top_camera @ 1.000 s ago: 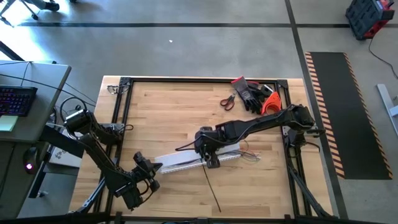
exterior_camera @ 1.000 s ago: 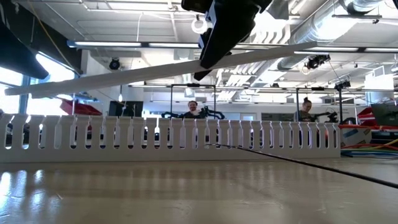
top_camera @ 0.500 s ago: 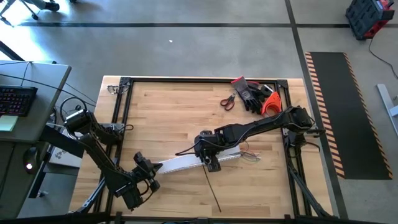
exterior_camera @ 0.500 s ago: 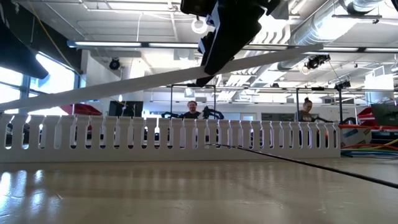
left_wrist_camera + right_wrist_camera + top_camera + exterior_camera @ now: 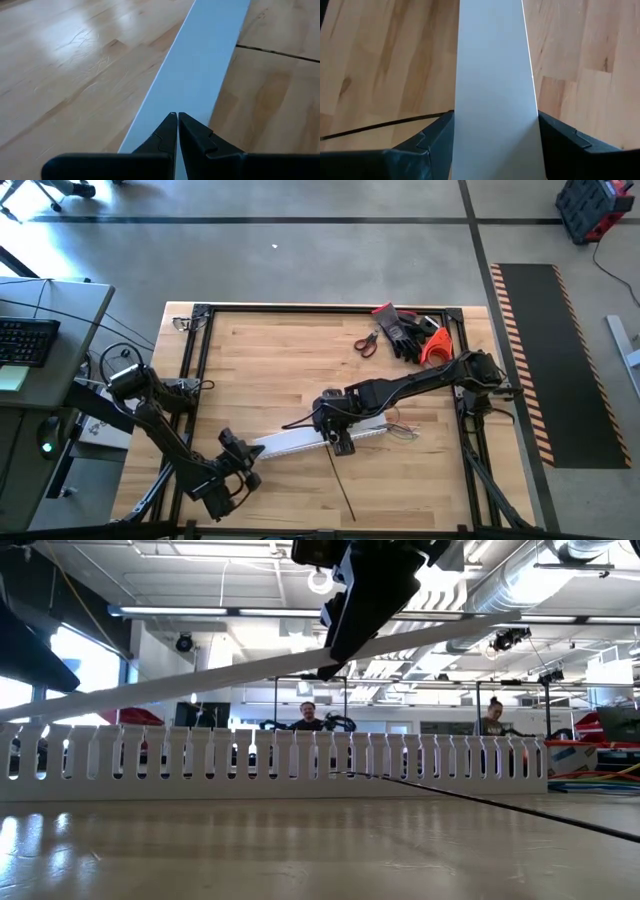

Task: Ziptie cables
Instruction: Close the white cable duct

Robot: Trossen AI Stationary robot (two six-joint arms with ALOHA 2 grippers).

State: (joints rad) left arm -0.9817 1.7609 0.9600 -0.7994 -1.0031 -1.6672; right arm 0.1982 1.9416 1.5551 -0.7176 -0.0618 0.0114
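Observation:
A long flat white cover strip (image 5: 200, 680) hangs slanted above the white comb-toothed duct (image 5: 270, 765), which stands on the table. My right gripper (image 5: 337, 432) is shut on the strip at mid-table. My left gripper (image 5: 177, 116), shut, is over the strip's lower left end (image 5: 258, 448). The cables (image 5: 402, 428), thin loose wires, lie on the table at the duct's right end and show as coloured strands (image 5: 600, 776) in the low view. My left gripper's shut fingertips (image 5: 172, 125) lie over the strip's flat top face (image 5: 200, 75) near its left end, coming slanting down along its length; whether they press on it I cannot tell. My right gripper pinches the strip's two long edges (image 5: 532, 107) between its fingers (image 5: 437, 132), across its width, near mid-length. The fingers come from above, slanting down. The strip is lifted clear and tilted, its left end low.
A thin black strand (image 5: 340, 485) lies on the wood toward the near edge. Scissors (image 5: 366, 342), black gloves (image 5: 405, 330) and an orange tool (image 5: 435, 345) sit at the far right corner. A black frame (image 5: 200, 315) rims the table. People sit in the room behind.
My left gripper has sunk a little at the strip's left end. That end of the strip has gone down, so the strip slants more steeply, while the part in my right gripper has stayed in place.

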